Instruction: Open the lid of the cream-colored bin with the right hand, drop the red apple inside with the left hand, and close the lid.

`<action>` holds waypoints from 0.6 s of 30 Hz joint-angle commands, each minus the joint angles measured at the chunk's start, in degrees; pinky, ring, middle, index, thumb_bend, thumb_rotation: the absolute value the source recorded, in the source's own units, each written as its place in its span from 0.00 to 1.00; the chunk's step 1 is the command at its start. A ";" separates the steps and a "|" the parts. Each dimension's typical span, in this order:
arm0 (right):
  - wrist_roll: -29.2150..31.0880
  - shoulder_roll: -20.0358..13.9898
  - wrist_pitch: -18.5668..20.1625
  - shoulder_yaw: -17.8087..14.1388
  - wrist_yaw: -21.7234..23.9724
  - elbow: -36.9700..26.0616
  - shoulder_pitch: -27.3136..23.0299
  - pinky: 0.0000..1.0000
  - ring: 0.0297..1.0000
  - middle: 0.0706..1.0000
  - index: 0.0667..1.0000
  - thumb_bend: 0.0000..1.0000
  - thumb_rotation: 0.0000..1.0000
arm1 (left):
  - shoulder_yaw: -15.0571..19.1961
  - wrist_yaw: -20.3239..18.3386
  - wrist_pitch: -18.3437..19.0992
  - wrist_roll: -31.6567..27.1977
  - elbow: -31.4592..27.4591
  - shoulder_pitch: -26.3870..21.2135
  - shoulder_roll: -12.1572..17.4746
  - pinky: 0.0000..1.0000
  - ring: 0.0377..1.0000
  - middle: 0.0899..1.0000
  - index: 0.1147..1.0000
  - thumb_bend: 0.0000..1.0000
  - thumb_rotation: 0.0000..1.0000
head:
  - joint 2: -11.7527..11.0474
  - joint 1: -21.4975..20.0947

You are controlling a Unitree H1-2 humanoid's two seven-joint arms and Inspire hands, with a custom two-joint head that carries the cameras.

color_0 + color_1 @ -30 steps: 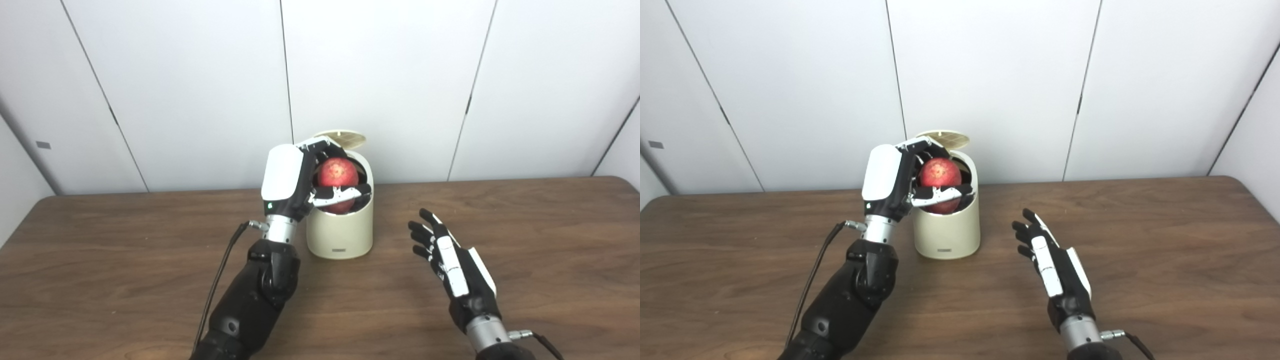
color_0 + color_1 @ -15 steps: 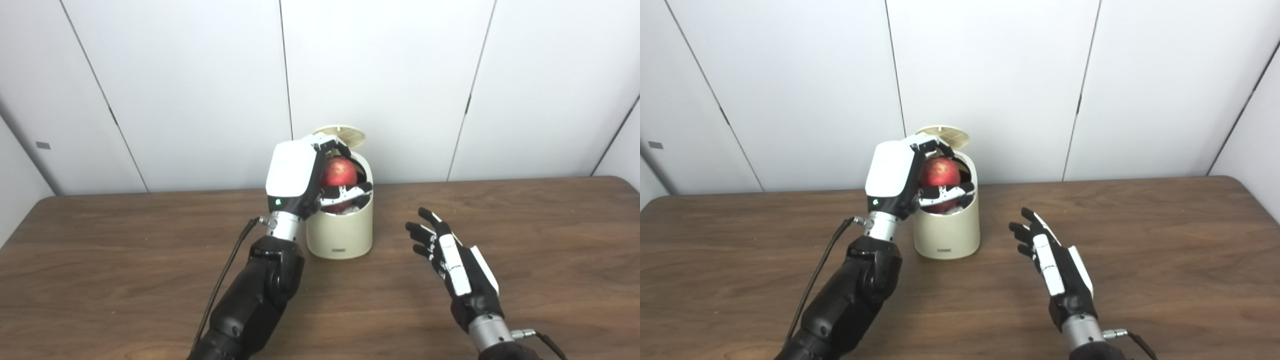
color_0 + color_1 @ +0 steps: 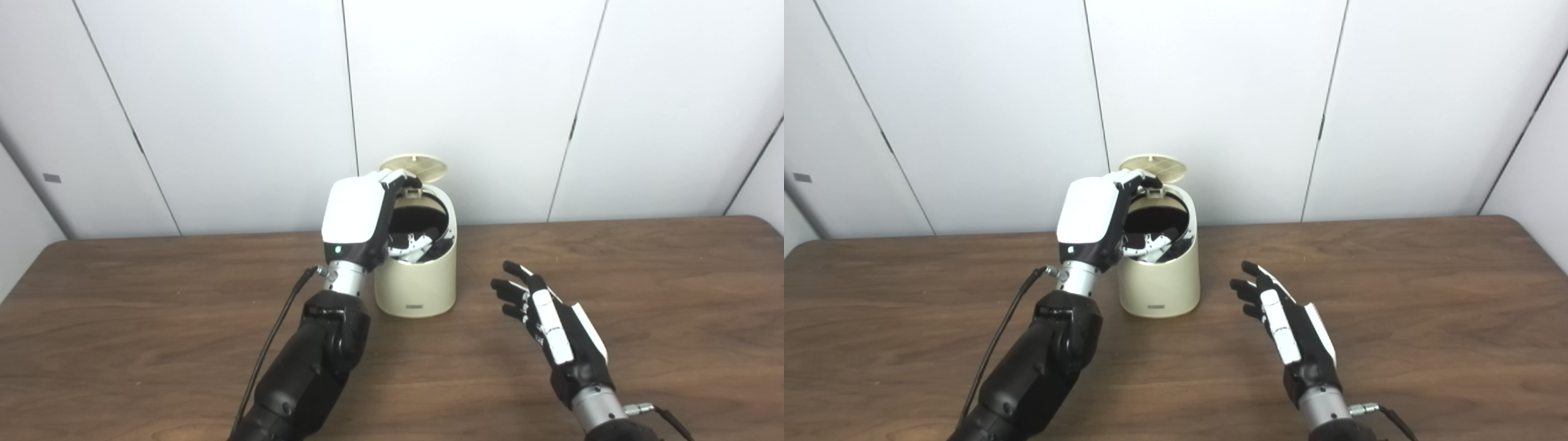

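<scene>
The cream-colored bin (image 3: pixel 416 282) stands near the middle of the counter's (image 3: pixel 674 294) far edge, its lid (image 3: pixel 413 167) tipped up behind the dark open mouth. The left hand (image 3: pixel 367 223) hangs at the bin's left rim, its fingers (image 3: pixel 422 242) spread loosely over and partly inside the opening, holding nothing. The red apple cannot be seen; the bin's interior is too dark to tell what lies in it. The right hand (image 3: pixel 551 318) hovers above the counter, right of the bin and nearer the near edge, palm turned inward, fingers apart and empty. Bare wood stretches toward both side edges.
</scene>
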 commanded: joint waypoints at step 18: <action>1.40 0.00 -1.32 -0.58 0.58 -1.54 -1.90 0.85 0.82 0.77 0.82 0.53 1.00 | 4.50 9.02 -15.17 -8.76 2.57 -0.58 -1.07 0.40 0.44 0.45 0.41 0.48 0.00 | 0.23 0.32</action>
